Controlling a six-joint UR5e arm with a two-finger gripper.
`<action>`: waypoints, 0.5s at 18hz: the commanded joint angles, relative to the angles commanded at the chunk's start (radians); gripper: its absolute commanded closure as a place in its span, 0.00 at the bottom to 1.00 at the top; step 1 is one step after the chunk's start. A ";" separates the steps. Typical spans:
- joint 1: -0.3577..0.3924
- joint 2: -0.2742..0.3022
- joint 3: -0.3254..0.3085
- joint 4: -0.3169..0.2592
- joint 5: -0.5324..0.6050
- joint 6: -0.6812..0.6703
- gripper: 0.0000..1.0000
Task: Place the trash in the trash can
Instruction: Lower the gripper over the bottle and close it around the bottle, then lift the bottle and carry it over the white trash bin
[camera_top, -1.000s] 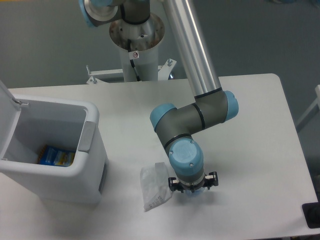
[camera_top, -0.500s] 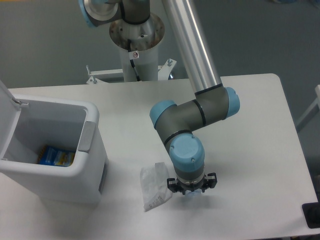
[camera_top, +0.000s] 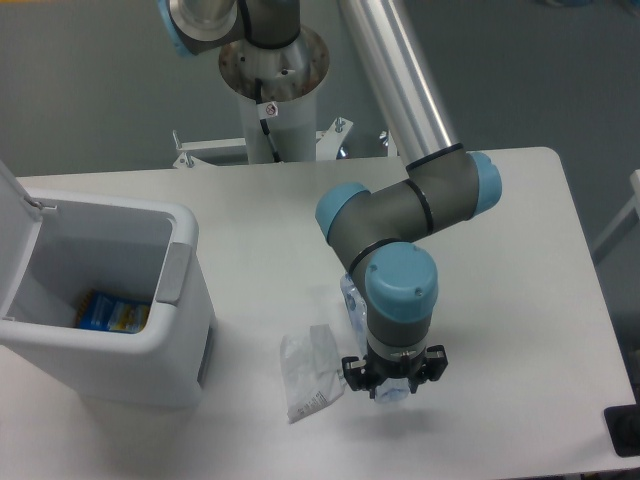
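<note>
Rose slightly and shifted toward the desk's right edge, gripper (camera_top: 393, 375) carrying the bluish bottle (camera_top: 352, 298) off the surface, apparently clenched on it. Felt light, crushable, slippery; best pinched mid-body. Wrapper (camera_top: 308, 370) lay near the front edge, bin (camera_top: 180, 262) at the left. Mostly hidden behind the wrist: bottle and fingertips.

Trash can (camera_top: 185, 330) at table's (camera_top: 500, 250) left, packet (camera_top: 112, 313) inside, wrapper (camera_top: 308, 373) right of it, bottle (camera_top: 352, 300) seemingly under gripper (camera_top: 393, 378)
</note>
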 joint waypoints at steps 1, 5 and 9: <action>0.006 0.015 0.006 0.000 -0.032 -0.009 0.53; 0.020 0.103 0.011 0.000 -0.124 -0.009 0.52; 0.018 0.187 0.017 0.002 -0.195 -0.009 0.52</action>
